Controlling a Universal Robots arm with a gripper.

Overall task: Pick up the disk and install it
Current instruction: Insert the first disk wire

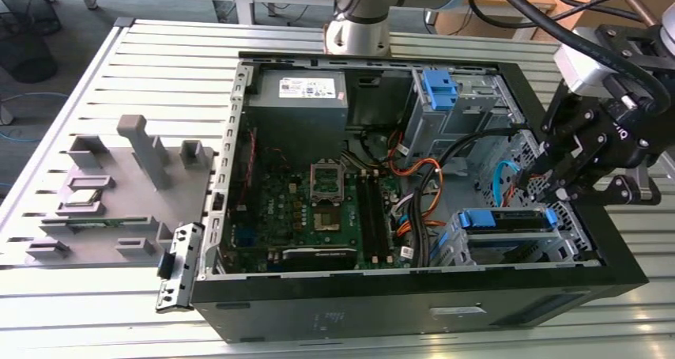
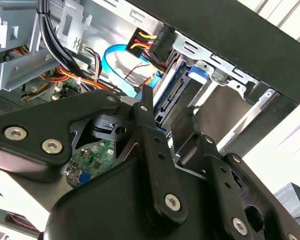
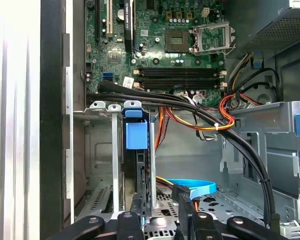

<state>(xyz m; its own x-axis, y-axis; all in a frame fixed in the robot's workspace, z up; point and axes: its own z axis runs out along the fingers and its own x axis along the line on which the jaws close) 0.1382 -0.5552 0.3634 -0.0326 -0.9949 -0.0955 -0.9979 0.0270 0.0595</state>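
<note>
Starting with the exterior view: the open computer case [image 1: 422,296] lies on a slatted metal surface [image 1: 158,51]. The disk [image 1: 507,220] stands on edge in the drive cage at the case's 4 o'clock corner. Its long axis runs from 9 to 3 o'clock, with the blue bracket tab toward 9 o'clock. The gripper [image 1: 559,194] hangs just above the disk's 3 o'clock end. A grey fixture tray [image 1: 116,185] sits at 9 o'clock. A wire basket [image 1: 27,27] stands on the floor at 11 o'clock.

In the second wrist view, the gripper [image 2: 167,102] is close against the disk [image 2: 177,95], near a flat blue cable [image 2: 112,62].

In the first wrist view, the disk [image 3: 136,136] extends lengthwise away from the gripper [image 3: 160,205] toward the motherboard [image 3: 180,55]. The gripper fingers stand apart and clamp nothing; the cage floor is visible between them.
</note>
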